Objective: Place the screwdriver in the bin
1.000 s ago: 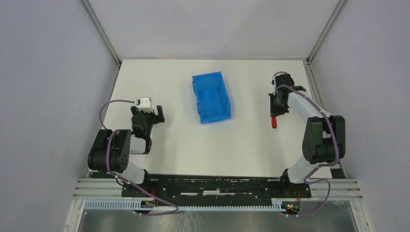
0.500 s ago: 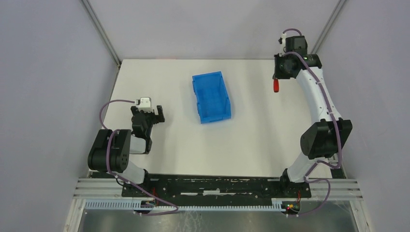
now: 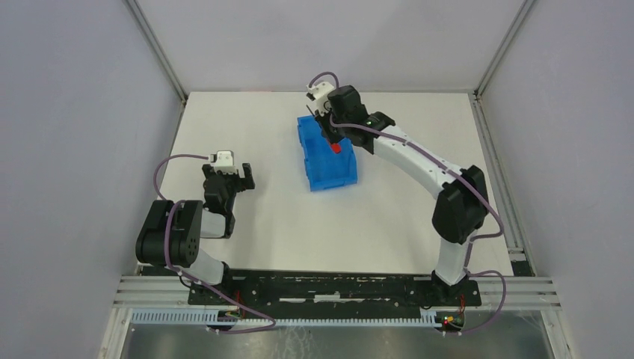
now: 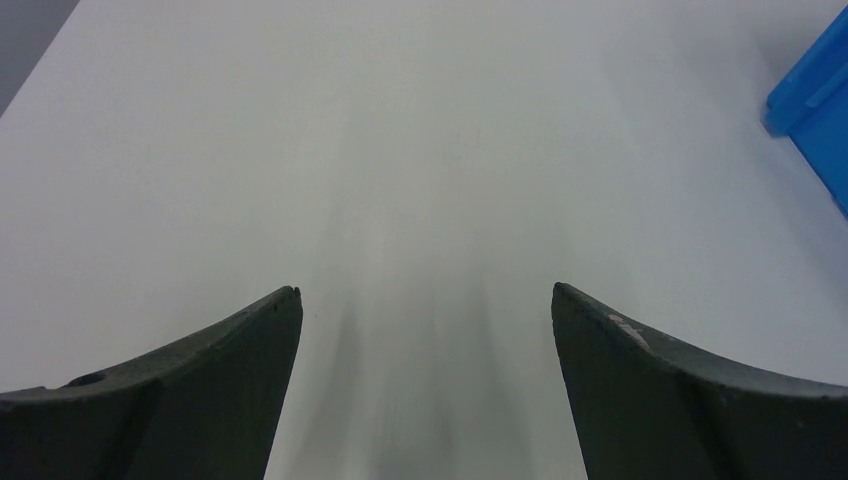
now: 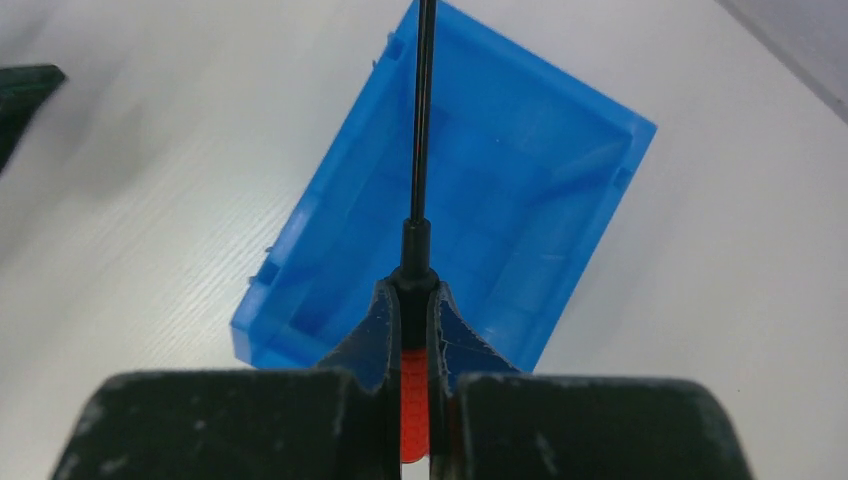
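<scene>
While it hangs over the blue bin (image 3: 309,163) at the table's far middle, the screwdriver (image 3: 336,148) looks light, stiff and slim, and is best pinched at its red handle. The right arm stretches far and leftward, with the right gripper (image 3: 331,140) above the bin. In the left wrist view, the left gripper (image 4: 425,300) gapes empty over the white table (image 4: 420,130). In the right wrist view, the jaws are clamped on the handle and the shaft points across the bin's interior.

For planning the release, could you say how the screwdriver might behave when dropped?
The screwdriver looks rigid: its shaft juts straight from the right gripper. Small, likely light. Its round shaft may roll, but the bin walls should stop it.
</scene>
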`<state>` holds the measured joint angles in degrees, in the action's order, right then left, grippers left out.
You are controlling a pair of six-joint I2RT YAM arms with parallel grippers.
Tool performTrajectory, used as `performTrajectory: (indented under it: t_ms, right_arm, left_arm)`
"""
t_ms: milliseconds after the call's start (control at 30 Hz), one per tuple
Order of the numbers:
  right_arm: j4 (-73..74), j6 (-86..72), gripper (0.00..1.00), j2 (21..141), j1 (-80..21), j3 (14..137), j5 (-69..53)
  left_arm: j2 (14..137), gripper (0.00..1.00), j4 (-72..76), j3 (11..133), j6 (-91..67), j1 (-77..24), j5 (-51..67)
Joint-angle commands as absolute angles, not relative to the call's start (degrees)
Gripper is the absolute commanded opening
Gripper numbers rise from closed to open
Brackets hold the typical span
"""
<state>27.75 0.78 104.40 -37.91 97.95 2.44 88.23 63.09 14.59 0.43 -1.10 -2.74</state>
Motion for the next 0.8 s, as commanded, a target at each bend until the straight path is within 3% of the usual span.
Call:
performTrajectory:
  t_ms: [0, 167, 467, 633, 667, 733, 767]
  right_arm:
    - [25.32, 4.96, 0.00, 111.48, -38.32, 99.45, 6.11]
    - [24.04, 4.68, 0.04, 116.71, -38.88, 99.91, 7.52]
    - [27.42, 1.91, 0.51, 120.24, -38.86, 105.69, 9.17]
    - [27.62, 1.49, 0.61, 111.67, -38.44, 108.12, 13.29]
    - [27.33, 1.49, 0.67, 109.41, -38.00, 107.77, 13.58]
    - [25.53, 1.51, 0.97, 103.66, -36.71, 104.29, 14.89]
    - [24.03, 1.59, 0.98, 100.25, -36.02, 101.88, 15.91]
  left_arm:
    - [87.54, 1.00, 65.39, 14.77, -1.41, -1.14, -2.97]
    - [87.54, 1.00, 65.39, 14.77, -1.40, -1.14, -2.95]
    - [87.54, 1.00, 65.39, 14.77, -1.41, -1.16, -2.97]
    - [87.54, 1.00, 65.39, 14.77, -1.41, -1.14, -2.93]
    - [87.54, 1.00, 65.39, 14.77, -1.41, -1.14, -2.96]
    - [87.54, 1.00, 65.39, 14.77, -1.41, -1.16, -2.96]
    - [87.54, 1.00, 65.39, 14.77, -1.38, -1.12, -2.95]
